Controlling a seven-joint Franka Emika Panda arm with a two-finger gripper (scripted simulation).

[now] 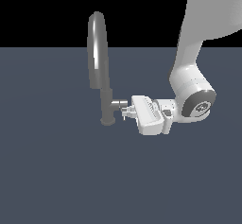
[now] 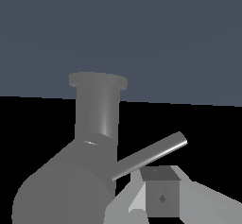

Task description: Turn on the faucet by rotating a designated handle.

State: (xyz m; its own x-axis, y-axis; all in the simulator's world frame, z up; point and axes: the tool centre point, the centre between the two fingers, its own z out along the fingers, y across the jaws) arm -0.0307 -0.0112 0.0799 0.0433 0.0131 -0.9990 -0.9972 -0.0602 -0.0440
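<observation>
The faucet (image 1: 98,53) is a tall grey metal tap with a high arched spout; its stem (image 1: 107,104) stands on a small round base (image 1: 108,122). The handle (image 1: 118,103) is a short grey stub jutting from the stem toward the exterior view's right. My gripper (image 1: 125,113) is level with it, its small fingertips just below and beside the stub's end. In the wrist view the stub (image 2: 66,190) looms close, its thin pin lever (image 2: 151,154) slants just above my fingertips (image 2: 160,197). The fingers look closed together and hold nothing.
The white arm (image 1: 191,72) comes down from the upper right of the exterior view to the wrist (image 1: 198,106). A flat dark blue-grey floor (image 1: 71,180) lies all around the faucet.
</observation>
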